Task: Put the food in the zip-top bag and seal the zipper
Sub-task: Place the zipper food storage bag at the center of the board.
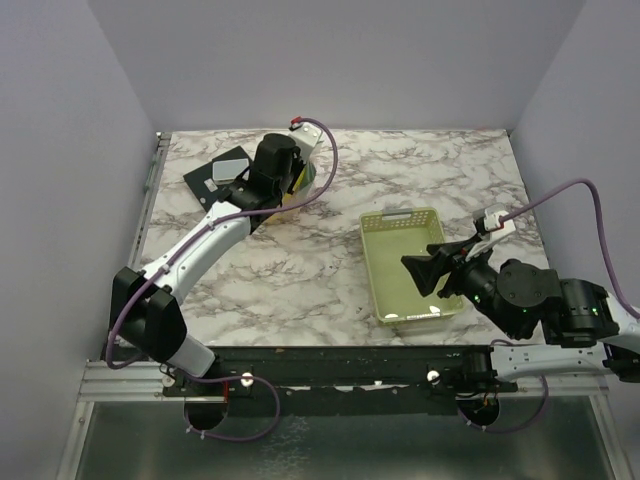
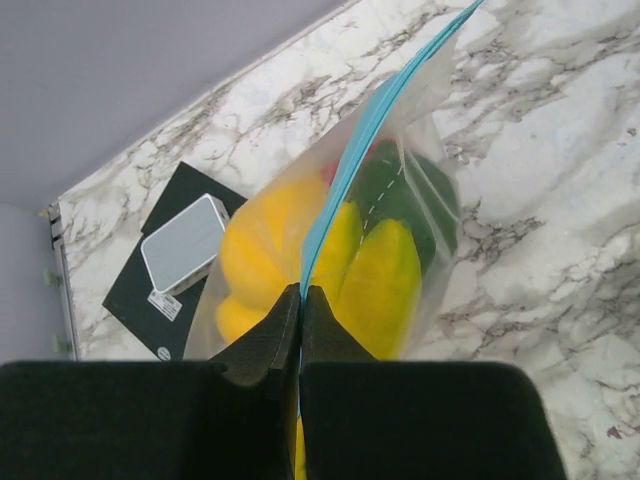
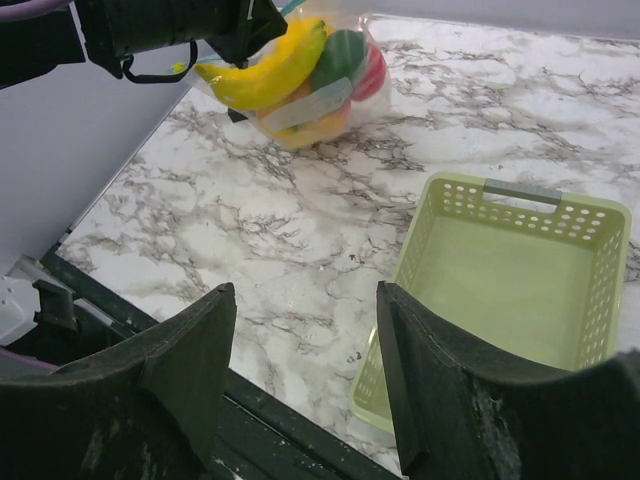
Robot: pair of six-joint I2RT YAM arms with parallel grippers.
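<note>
The zip-top bag [image 2: 420, 190] is clear and holds the food: a yellow banana [image 3: 268, 68], more yellow pieces [image 2: 262, 240], a green piece [image 3: 340, 52] and a red one [image 3: 373, 70]. My left gripper [image 2: 301, 292] is shut on the zipper [image 2: 368, 135], the light blue strip running up from its tips. The bag [image 1: 303, 175] hangs from that grip at the back left of the table. My right gripper [image 3: 305, 292] is open with nothing between its fingers, high above the basket.
A pale green mesh basket [image 1: 372, 262] with nothing in it stands right of centre, well below my right fingers. A black pad with a white box [image 2: 183, 243] lies at the back left, next to the bag. Purple walls close in both sides.
</note>
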